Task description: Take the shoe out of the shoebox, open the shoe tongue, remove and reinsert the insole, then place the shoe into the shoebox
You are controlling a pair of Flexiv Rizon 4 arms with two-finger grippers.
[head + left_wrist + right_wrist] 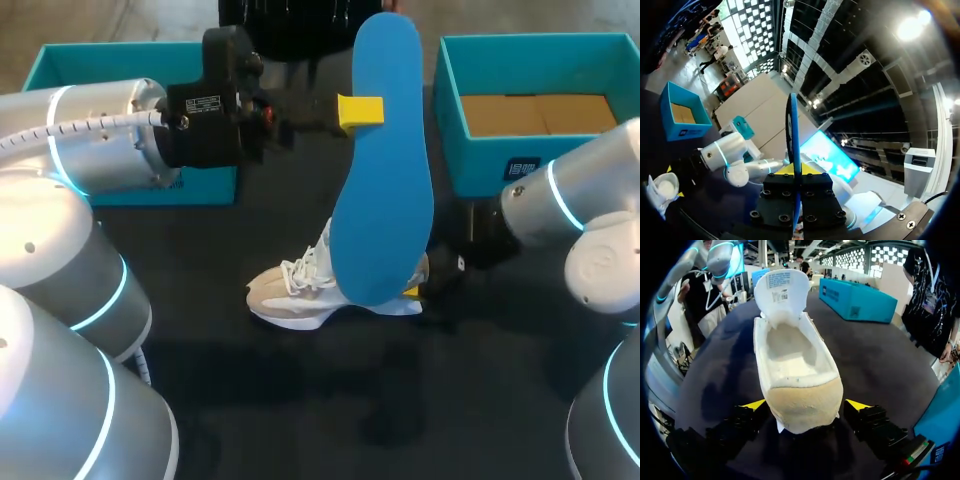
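Observation:
My left gripper (360, 110) is raised above the table and shut on the edge of the blue insole (385, 170), which hangs upright over the shoe. The left wrist view shows the insole (792, 130) edge-on between the fingers of the left gripper (792, 170). The beige and white shoe (315, 290) lies on the black table with its tongue folded open and its inside bare (790, 355). My right gripper (806, 405) stands open at table level with the shoe's heel between its fingers (858, 405). In the head view the right gripper (428, 285) is partly hidden by the insole.
A teal shoebox (530, 150) with cardboard inside stands at the back right. A second teal box (110, 60) sits at the back left, partly behind my left arm. Black table surface (300, 400) lies in front of the shoe.

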